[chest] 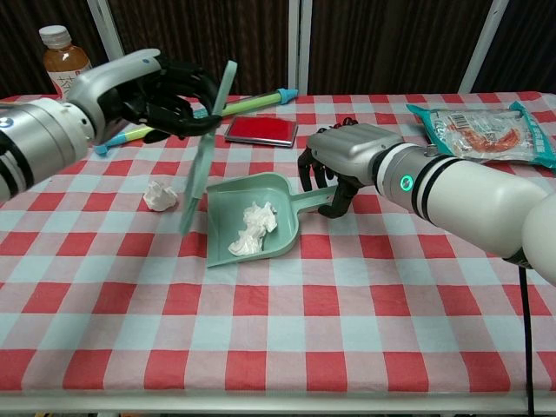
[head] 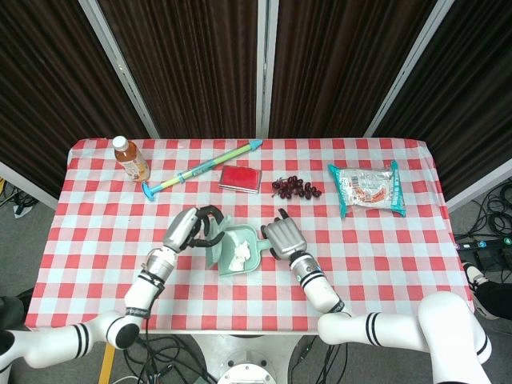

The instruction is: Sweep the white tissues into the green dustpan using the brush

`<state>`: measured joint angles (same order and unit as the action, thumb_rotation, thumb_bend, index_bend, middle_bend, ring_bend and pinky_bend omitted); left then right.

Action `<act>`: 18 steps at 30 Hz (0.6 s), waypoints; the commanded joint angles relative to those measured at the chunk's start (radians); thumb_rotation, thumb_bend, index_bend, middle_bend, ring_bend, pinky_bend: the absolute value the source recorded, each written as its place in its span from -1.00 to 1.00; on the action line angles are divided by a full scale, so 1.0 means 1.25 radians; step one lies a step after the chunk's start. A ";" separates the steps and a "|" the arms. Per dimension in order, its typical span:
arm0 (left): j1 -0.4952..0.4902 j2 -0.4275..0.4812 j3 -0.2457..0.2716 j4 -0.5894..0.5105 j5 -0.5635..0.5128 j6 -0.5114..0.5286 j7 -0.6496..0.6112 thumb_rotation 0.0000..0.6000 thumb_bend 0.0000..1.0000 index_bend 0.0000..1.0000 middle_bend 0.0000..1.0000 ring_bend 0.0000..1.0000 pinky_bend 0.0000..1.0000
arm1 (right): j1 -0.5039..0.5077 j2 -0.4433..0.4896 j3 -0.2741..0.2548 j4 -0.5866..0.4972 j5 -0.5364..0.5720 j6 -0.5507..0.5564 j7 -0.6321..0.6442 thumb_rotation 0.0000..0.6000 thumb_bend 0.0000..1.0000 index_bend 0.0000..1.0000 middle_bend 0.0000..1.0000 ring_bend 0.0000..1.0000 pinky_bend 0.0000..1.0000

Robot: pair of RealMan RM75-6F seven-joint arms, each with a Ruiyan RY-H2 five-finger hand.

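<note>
My left hand (chest: 139, 87) grips the pale green brush (chest: 204, 161) and holds it tilted above the cloth, just left of the green dustpan (chest: 234, 189). White tissues (chest: 252, 230) lie inside the pan. One loose tissue (chest: 159, 195) sits on the cloth left of the brush. My right hand (chest: 347, 161) grips the dustpan's handle (chest: 317, 202). In the head view the left hand (head: 188, 230), brush (head: 214, 250), dustpan (head: 254, 260), its tissues (head: 238, 254) and the right hand (head: 284, 238) sit near the table's front middle.
Along the back stand a tea bottle (head: 130, 158), a long green and blue stick (head: 200, 170), a red case (head: 240, 177), dark grapes (head: 296, 188) and a snack packet (head: 368, 188). The table's front edge runs well below the hands.
</note>
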<state>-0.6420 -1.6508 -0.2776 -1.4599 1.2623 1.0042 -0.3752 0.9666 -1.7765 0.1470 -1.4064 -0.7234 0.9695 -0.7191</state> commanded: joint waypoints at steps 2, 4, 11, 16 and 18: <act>0.018 0.028 0.010 0.059 0.002 0.010 0.000 1.00 -0.06 0.07 0.12 0.33 0.76 | -0.001 -0.001 0.003 0.001 0.003 0.003 -0.004 1.00 -0.33 0.39 0.17 -0.35 -0.77; 0.016 0.028 0.014 0.094 0.002 0.005 0.003 1.00 -0.06 0.07 0.11 0.33 0.76 | -0.001 -0.002 0.006 0.001 0.006 0.006 -0.006 1.00 -0.33 0.39 0.17 -0.35 -0.78; -0.010 -0.016 0.022 0.211 -0.003 -0.056 -0.053 1.00 -0.06 0.07 0.11 0.32 0.76 | -0.001 -0.008 0.012 0.001 0.023 0.019 -0.027 1.00 -0.33 0.39 0.17 -0.35 -0.78; -0.016 -0.044 0.010 0.253 -0.003 -0.040 -0.071 1.00 -0.05 0.07 0.11 0.32 0.76 | -0.002 -0.008 0.014 -0.003 0.031 0.025 -0.039 1.00 -0.33 0.39 0.17 -0.35 -0.77; -0.010 -0.032 0.005 0.237 0.002 -0.025 -0.086 1.00 -0.05 0.06 0.11 0.32 0.76 | -0.003 -0.006 0.016 -0.006 0.032 0.028 -0.041 1.00 -0.32 0.39 0.17 -0.35 -0.77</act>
<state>-0.6576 -1.7003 -0.2650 -1.1490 1.2607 0.9594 -0.4679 0.9636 -1.7836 0.1662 -1.4131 -0.6832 1.0039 -0.7693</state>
